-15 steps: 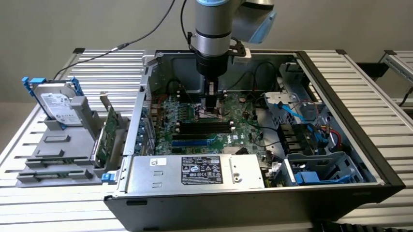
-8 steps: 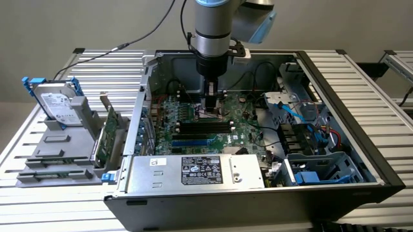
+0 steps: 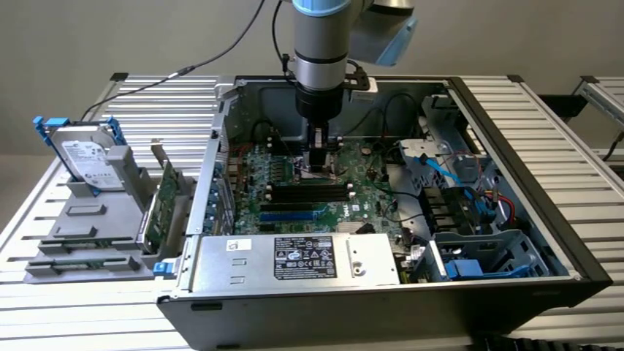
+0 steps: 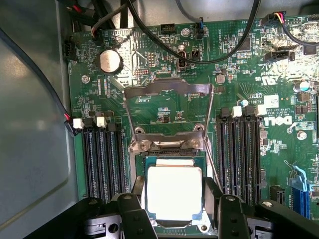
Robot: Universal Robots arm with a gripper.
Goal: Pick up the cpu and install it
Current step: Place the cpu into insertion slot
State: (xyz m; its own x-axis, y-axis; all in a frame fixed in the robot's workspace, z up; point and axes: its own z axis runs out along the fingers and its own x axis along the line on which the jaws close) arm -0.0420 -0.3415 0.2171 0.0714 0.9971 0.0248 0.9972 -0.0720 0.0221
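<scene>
The cpu (image 4: 174, 193), a small square chip with a pale silvery top and a thin green rim, lies flat between my two black fingers (image 4: 135, 186). My gripper (image 4: 174, 199) is shut on it by its two opposite edges. The chip is low over the socket, whose metal load plate (image 4: 168, 89) is swung up and open beyond it. I cannot tell whether the chip rests in the socket. In the exterior view my gripper (image 3: 319, 167) reaches straight down into the open computer case (image 3: 507, 146), close to the green motherboard (image 3: 292, 197).
Black memory slots (image 4: 102, 159) run along both sides of the socket. Black cables (image 4: 219, 55) loop over the board beyond it. A power supply (image 3: 302, 259) fills the case front. A hard drive (image 3: 88, 157) in blue brackets stands outside, at the exterior view's left.
</scene>
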